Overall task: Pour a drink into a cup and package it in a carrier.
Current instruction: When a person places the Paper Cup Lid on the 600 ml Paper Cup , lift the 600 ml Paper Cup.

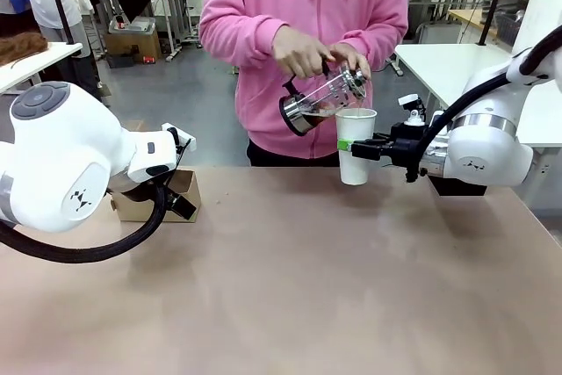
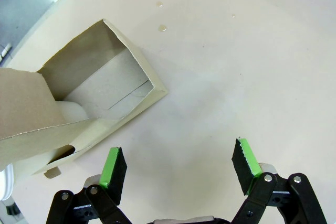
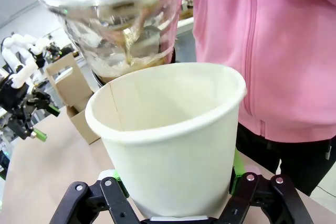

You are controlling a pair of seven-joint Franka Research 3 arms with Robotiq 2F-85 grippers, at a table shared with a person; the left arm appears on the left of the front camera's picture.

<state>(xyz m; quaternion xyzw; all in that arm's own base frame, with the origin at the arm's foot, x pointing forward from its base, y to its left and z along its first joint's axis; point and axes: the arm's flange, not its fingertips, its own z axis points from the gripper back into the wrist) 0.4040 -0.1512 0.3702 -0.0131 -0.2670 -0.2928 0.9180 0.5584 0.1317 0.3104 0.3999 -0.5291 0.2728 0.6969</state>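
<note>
No readable text, numbers or brand names anywhere. Only marks are a small dark emblem, no letters, on the white shell of the left arm point(image 1: 79, 202) and the right arm point(image 1: 475, 165). The cup point(image 1: 358, 133) and carrier point(image 1: 186, 189) have blank faces.

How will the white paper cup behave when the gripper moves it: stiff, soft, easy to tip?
Probably soft: the cup has thin paper walls, so the right gripper could dent it. Tall and narrow-based, it may tip. The drink going in adds weight, likely sloshing.
</note>
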